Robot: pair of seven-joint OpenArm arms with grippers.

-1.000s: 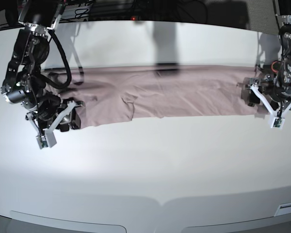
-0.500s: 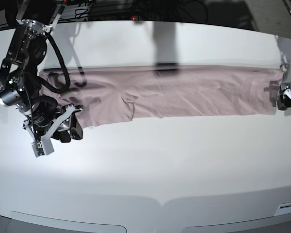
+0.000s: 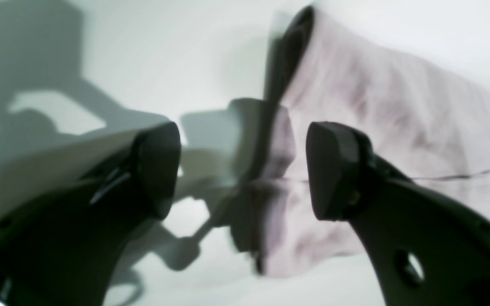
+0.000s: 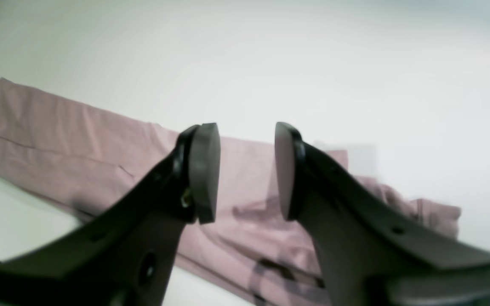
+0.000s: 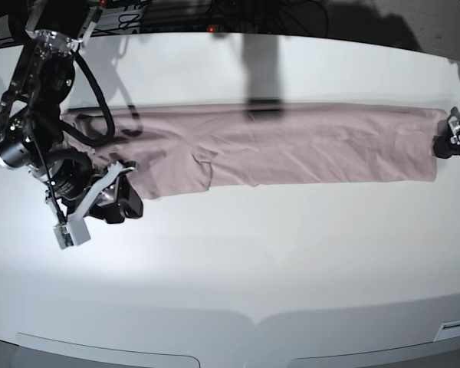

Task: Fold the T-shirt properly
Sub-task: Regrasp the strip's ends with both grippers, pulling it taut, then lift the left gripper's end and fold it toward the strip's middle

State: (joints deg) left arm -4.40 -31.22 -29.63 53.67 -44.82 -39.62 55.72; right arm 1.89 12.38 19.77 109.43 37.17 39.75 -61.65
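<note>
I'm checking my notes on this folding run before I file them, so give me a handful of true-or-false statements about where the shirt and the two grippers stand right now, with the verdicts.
1. The T-shirt lies as a long narrow band across the table. True.
2. The right gripper is clamped on a fold of fabric. False: its pads stand apart with nothing between them, and the shirt lies beyond them.
3. The left gripper is open. True: there is a wide gap between its pads, with the shirt's end behind it.
4. The shirt hangs over the table's near edge. False: a broad bare stretch of table lies in front of it.
5. The shirt is bright blue. False: it is dusty pink.
</note>
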